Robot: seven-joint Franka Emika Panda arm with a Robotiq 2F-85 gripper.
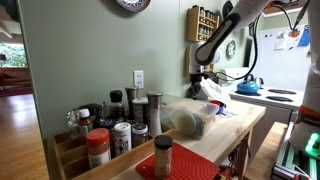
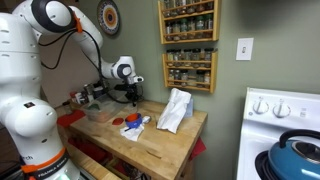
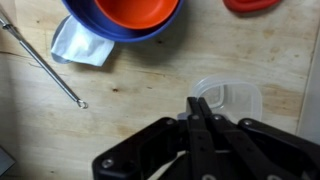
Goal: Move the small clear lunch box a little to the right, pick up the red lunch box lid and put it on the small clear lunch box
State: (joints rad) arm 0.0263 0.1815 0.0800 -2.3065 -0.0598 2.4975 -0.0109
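In the wrist view the small clear lunch box [image 3: 236,100] lies on the wooden counter, just right of my fingertips. My gripper [image 3: 198,108] is shut, its fingers pressed together, and the tips touch the box's left rim; I cannot tell whether a wall is pinched between them. The red lunch box lid [image 3: 256,5] shows only partly at the top right edge. In both exterior views the gripper [image 2: 128,97] [image 1: 197,80] is low over the counter. The lid is small but visible in the second exterior view; the box is hard to make out there.
A blue bowl [image 3: 120,22] with an orange-red inside sits at the top of the wrist view, with a white cloth [image 3: 84,45] and a thin metal rod [image 3: 45,62] beside it. A white bag [image 2: 175,108] lies on the counter. Spice jars [image 1: 110,130] stand along its near end.
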